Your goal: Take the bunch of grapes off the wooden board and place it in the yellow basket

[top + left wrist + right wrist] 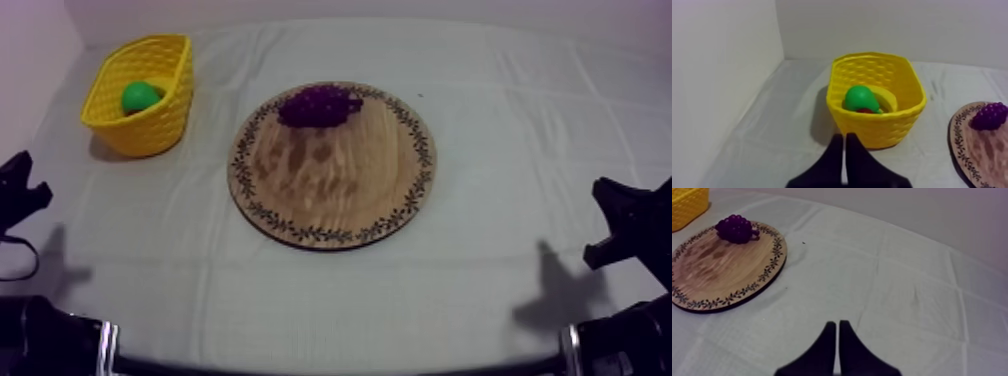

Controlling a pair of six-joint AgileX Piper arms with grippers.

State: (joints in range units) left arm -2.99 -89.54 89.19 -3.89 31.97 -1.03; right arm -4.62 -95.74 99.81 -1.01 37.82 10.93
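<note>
**A:** Where is the bunch of grapes (320,105)?

**B:** On the wooden board (335,195), at its far rim, in the upper middle of the top view and a little left of the board's centre. Its long axis runs across the frame, left to right.

**A:** And the hands?

**B:** The left gripper (845,145) has its fingers pressed together into a narrow wedge with nothing between them. The right gripper (836,330) is the same. They sit low at the left and right edges of the top view, well apart from the board.

**A:** Which is nearer?

**B:** About equally far, I'd judge. From the left one the grapes lie up and to the right; from the right one, up and to the left. But the yellow basket (170,115) stands at the upper left, on the left arm's side (just ahead of that arm's fingers in its wrist view). So the left looks better placed for the carry.

**A:** Anything in the basket?

**B:** A green pear (861,97) with a small red fruit (865,110) tucked against it. Behind them is a yellow curve, probably the banana (888,98). There is room toward the basket's far end.
</note>
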